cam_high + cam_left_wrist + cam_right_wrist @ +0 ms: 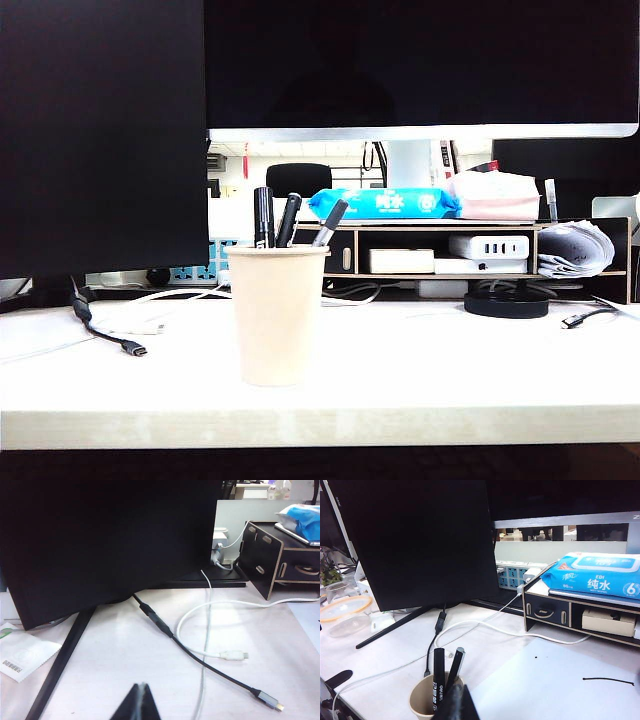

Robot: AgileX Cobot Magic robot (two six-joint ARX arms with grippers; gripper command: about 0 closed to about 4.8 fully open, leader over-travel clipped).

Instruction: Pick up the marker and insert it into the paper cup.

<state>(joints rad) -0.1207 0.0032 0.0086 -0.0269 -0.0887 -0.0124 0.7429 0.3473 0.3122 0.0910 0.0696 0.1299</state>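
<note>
The left tool (140,700), its dark tips pressed together on nothing, is hovering over the pale worktop (125,650) near loose cables, well apart from the task's things. The thick black cylindrical marker with white lettering (438,679) is already standing near upright in the plain beige paper cup (422,700), beside 2 thinner pens. The right tool (454,702), closed and empty, is hovering well away from that cup, higher than its rim.
</note>
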